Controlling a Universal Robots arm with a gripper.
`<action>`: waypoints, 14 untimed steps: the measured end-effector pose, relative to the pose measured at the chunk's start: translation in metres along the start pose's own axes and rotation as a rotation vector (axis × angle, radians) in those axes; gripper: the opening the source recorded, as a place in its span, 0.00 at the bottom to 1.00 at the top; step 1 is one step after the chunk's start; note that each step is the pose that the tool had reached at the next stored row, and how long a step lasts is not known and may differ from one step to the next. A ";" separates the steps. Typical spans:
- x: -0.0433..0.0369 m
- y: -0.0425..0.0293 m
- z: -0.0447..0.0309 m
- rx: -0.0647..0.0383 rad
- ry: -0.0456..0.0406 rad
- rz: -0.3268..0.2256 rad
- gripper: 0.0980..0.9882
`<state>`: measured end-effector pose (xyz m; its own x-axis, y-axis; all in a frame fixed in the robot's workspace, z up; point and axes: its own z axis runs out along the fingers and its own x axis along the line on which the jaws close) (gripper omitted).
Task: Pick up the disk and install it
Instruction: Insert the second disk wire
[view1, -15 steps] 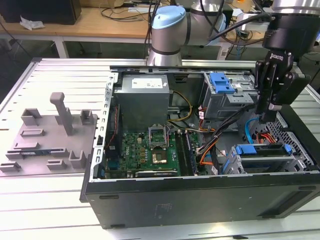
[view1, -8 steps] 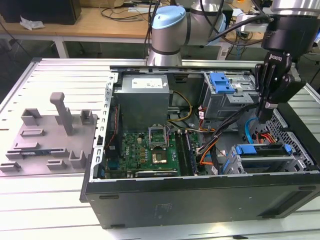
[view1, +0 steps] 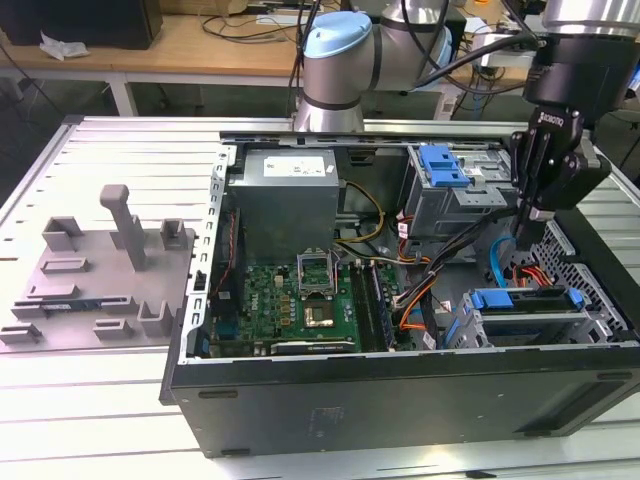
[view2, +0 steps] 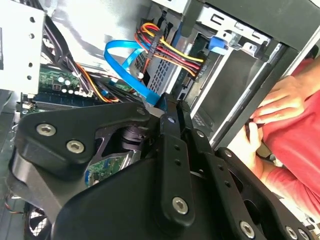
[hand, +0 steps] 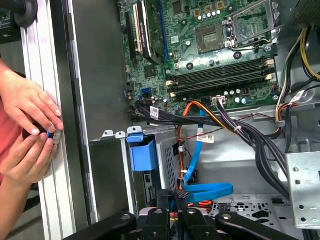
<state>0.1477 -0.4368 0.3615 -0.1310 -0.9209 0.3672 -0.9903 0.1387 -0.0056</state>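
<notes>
The disk, a silver drive with a blue carrier bracket across its top, lies flat in the drive cage at the near corner of the open computer case, on the exterior view's right. My gripper hangs just above the cage's far end, beside a looping blue data cable. Its fingers are nearly shut, with what looks like the blue cable between them. In the first wrist view the gripper points down over the blue cable, and a blue plastic piece sits at the cage's edge.
The motherboard fills the case floor, with a grey power-supply box behind it and a blue latch on the upper bay. Bundled wires cross near the cage. A person's hands hold a small object beyond the case. A grey fixture stands on the exterior view's left.
</notes>
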 end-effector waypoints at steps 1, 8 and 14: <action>0.0020 -0.0003 0.0009 0.000 -0.0001 0.000 0.07; 0.0207 -0.0031 0.0082 -0.007 -0.0600 -0.002 0.07; 0.0325 -0.0049 0.0129 -0.013 -0.1625 -0.004 0.07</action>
<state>0.1476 -0.4721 0.3615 -0.1338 -0.9681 0.2119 -0.9903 0.1385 0.0078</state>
